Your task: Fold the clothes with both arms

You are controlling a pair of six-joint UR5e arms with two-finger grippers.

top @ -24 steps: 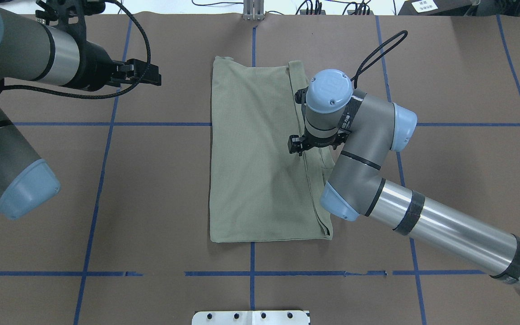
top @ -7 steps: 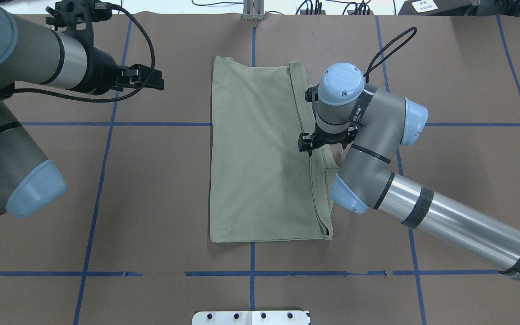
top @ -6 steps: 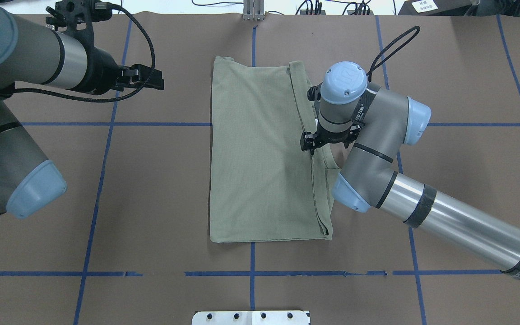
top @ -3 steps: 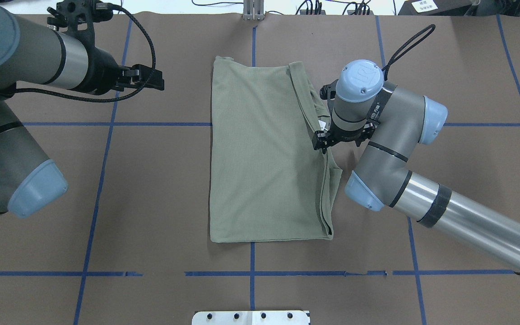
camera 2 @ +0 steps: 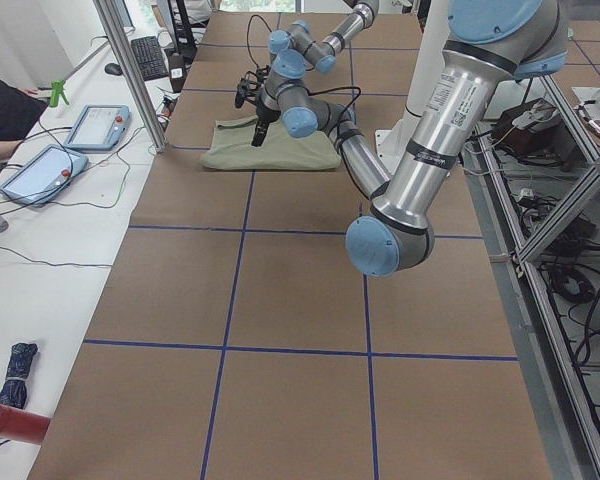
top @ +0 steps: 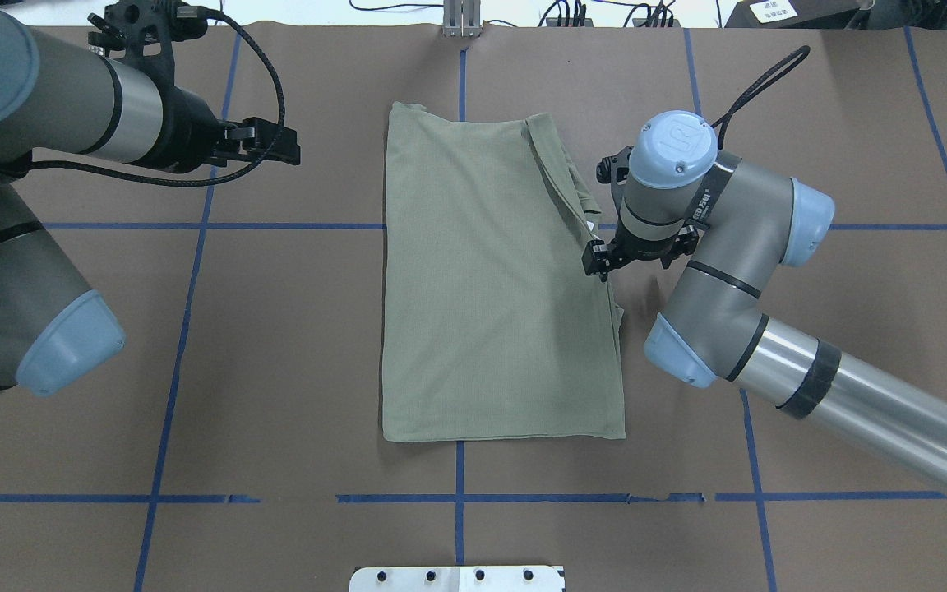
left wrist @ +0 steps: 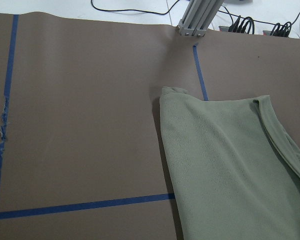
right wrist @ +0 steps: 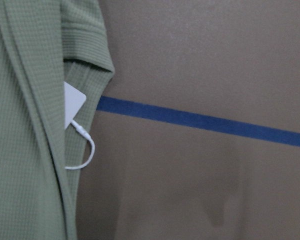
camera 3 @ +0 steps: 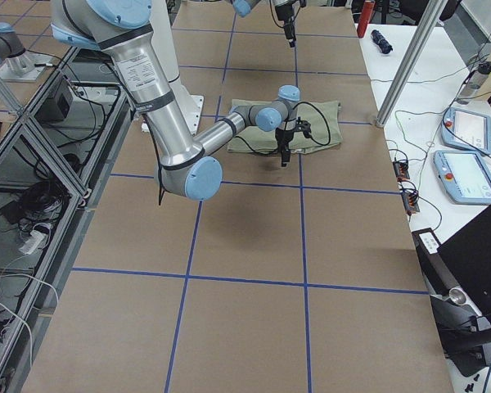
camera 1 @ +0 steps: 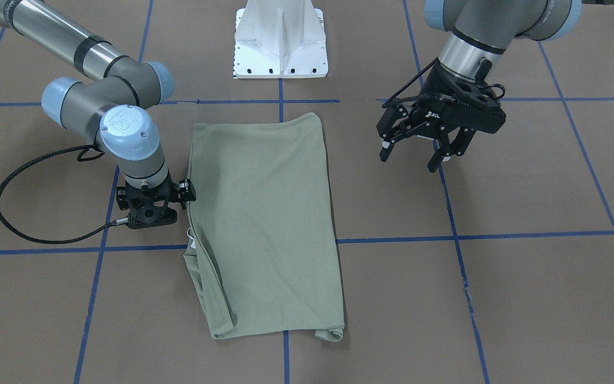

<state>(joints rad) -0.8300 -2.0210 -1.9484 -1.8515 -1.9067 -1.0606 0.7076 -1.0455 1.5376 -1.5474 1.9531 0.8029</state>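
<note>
While the left gripper (camera 1: 408, 162) hung above the bare table (top: 852, 123) with its fingers spread wide and nothing between them, well apart from the cloth, the green shirt (top: 490, 288) lay flat at the middle of the table as a long, narrow rectangle covering the crossing of the blue tape lines (top: 276, 226). No sleeve trailed loose on the table, and a doubled layer ran along the shirt's right long edge, so the lengthwise folds appeared to be done. The right gripper (top: 602, 265) pointed straight down at that edge, about halfway along it. Its fingers were hidden under the wrist in the fixed views and did not appear in its own camera, so it could not be told whether they were parted, closed or pinching cloth. That camera showed a white hang tag (right wrist: 72, 105) and its looped string poking out from between the layers, just beside a tape line. What seemed left was the crosswise folding, bringing one short end over toward the other to make a compact bundle, probably with an arm at each corner. The folded-in layer slanted near the far end, so the right edge looked less tidy than the left.
</note>
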